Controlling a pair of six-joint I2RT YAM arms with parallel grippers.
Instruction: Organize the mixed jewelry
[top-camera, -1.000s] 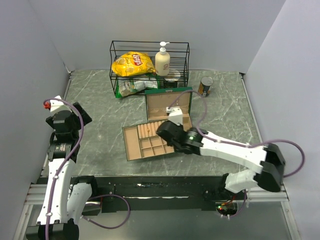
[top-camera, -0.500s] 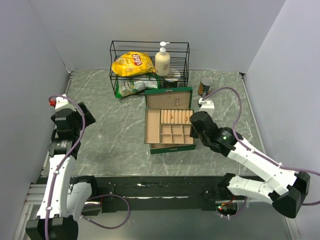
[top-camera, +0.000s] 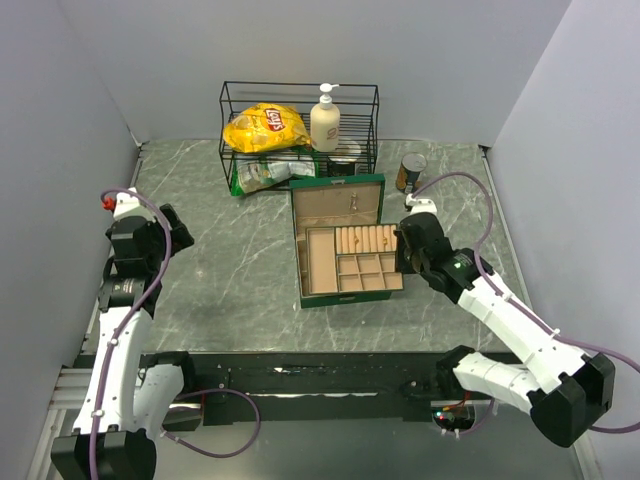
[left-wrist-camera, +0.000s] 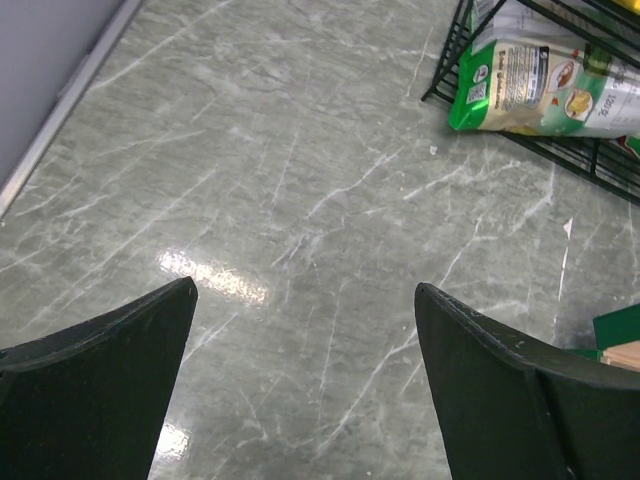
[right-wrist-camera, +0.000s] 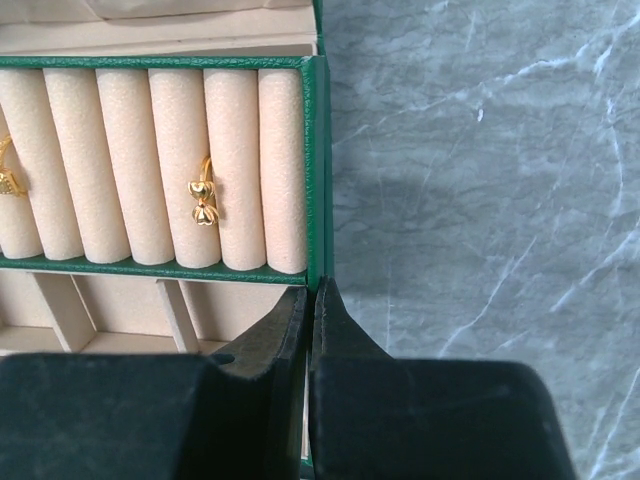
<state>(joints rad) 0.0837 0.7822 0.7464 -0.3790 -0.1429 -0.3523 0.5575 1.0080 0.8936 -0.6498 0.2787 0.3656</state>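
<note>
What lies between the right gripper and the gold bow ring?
Right wrist view: tan ring rolls and the green box divider part the right gripper from the gold bow ring.

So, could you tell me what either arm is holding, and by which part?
The right gripper is shut on the green jewelry box with tan compartments, pinching its right side wall beside the tan ring rolls. The left gripper is open, holding nothing.

Left arm stands folded at the left side, wrist tipped downward. Left claw (left-wrist-camera: 302, 290) is spread wide and holds nothing. Right arm reaches forward and inward. Right claw (right-wrist-camera: 312, 288) is pinched tight on the green box (right-wrist-camera: 317, 150) wall.
</note>
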